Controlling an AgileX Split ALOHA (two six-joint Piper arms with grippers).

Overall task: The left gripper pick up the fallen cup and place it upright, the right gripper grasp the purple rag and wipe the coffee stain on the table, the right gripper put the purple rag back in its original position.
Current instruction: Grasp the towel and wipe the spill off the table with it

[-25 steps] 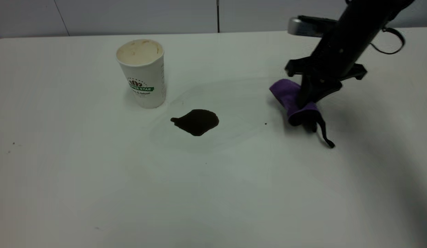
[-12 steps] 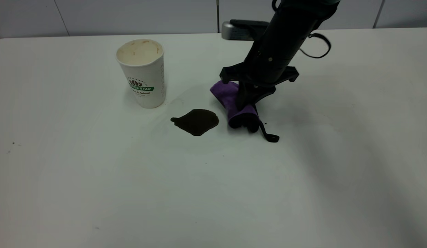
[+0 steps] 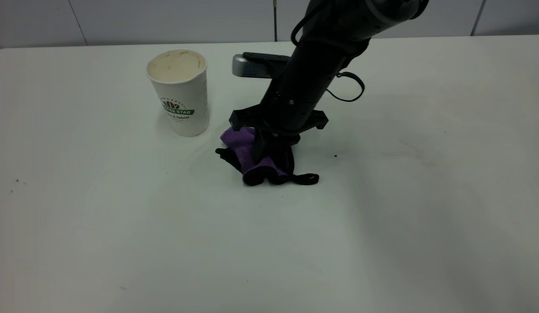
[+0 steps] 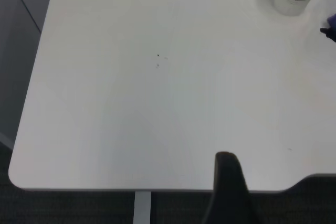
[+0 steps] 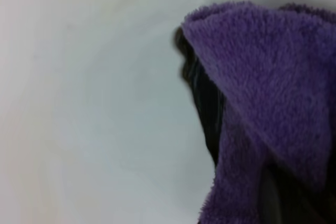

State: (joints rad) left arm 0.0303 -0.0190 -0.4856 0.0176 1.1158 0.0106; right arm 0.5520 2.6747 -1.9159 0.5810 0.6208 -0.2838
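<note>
Fingers of the right gripper [image 3: 265,158] clamped on the purple rag [image 3: 241,148], pressing it onto the coffee stain [image 3: 223,153]; only a dark sliver shows at the rag's edge. Cup [image 3: 180,93] upright just beside, green banner reading "…EE STAR". Left gripper [image 4: 228,182]: one finger visible over the table [image 3: 121,226] edge; it is open.
</note>
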